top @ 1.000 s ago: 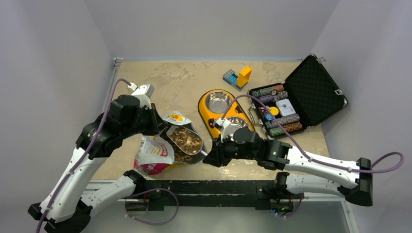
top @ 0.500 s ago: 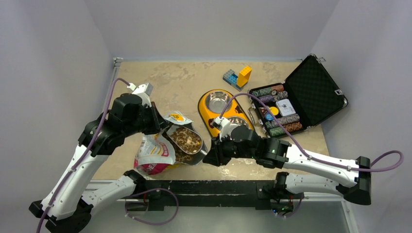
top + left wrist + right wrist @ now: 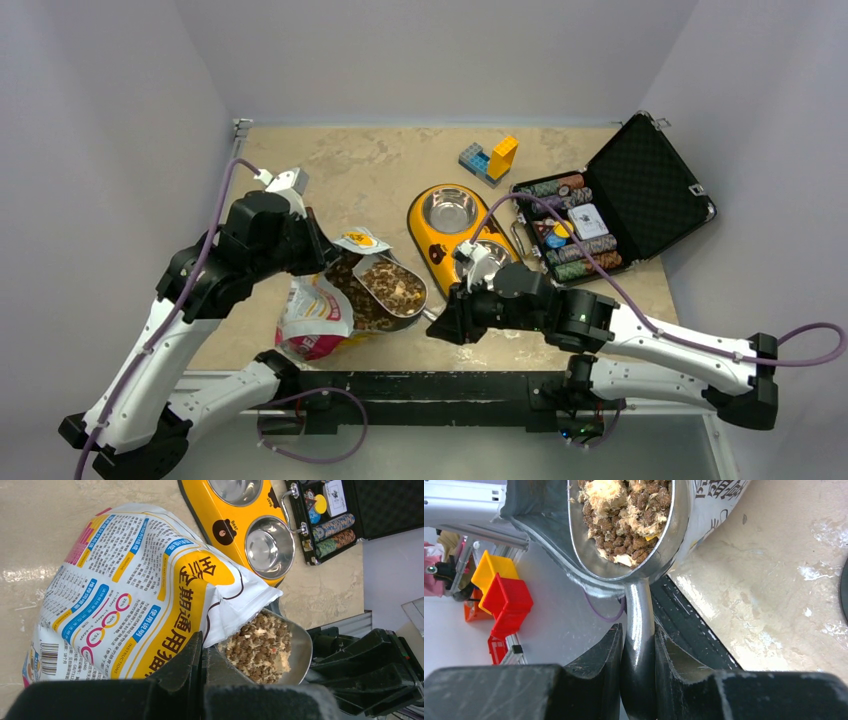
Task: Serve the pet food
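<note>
My right tool [image 3: 638, 645] is clamped nearly shut on the thin round handle of the metal scoop [image 3: 300, 652], just left of the orange feeder [image 3: 425, 225] on its near side. My left tool [image 3: 201, 660], further left of the feeder, is pinched closed on the mouth edge of the bag [image 3: 130, 580], holding it open. The pet food [image 3: 257, 647] sits in the scoop, whose front end is inside the bag mouth; more shows in the bag behind it. It is small brown pellets mixed with pale flaky shreds and a speck or two of yellow, heaped about to the rim. Main risk: the load is full, so any tilt or jerk on the way to the feeder dumps pellets onto the surface [image 3: 380, 170]. The handle is smooth and round and could roll in my pinch, tipping the scoop. The bag lip drapes over the scoop and may snag it on the way out. The feeder's near bowl [image 3: 270, 545] and far bowl [image 3: 235, 487] both look empty. The open poker chip case [image 3: 620, 200] lies right of the feeder, the toy blocks [image 3: 488, 158] beyond it.
</note>
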`<state>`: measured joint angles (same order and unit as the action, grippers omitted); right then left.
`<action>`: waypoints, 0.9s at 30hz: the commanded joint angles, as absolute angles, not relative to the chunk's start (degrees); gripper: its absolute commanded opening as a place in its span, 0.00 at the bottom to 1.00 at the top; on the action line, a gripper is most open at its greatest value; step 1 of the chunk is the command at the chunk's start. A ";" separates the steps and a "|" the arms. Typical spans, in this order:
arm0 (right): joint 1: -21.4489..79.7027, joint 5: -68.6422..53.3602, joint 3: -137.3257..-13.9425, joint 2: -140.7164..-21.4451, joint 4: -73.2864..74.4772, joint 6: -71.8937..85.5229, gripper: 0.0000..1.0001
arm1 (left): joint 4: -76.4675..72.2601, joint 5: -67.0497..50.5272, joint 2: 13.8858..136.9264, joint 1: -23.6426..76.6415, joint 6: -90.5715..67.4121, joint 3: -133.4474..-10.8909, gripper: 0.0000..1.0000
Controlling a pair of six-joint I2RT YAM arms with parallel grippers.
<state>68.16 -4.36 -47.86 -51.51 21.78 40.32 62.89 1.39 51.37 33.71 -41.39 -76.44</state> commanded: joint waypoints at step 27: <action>67.72 5.26 -50.47 -39.13 32.61 46.55 0.00 | 59.30 8.50 51.77 33.29 -40.74 -85.25 0.00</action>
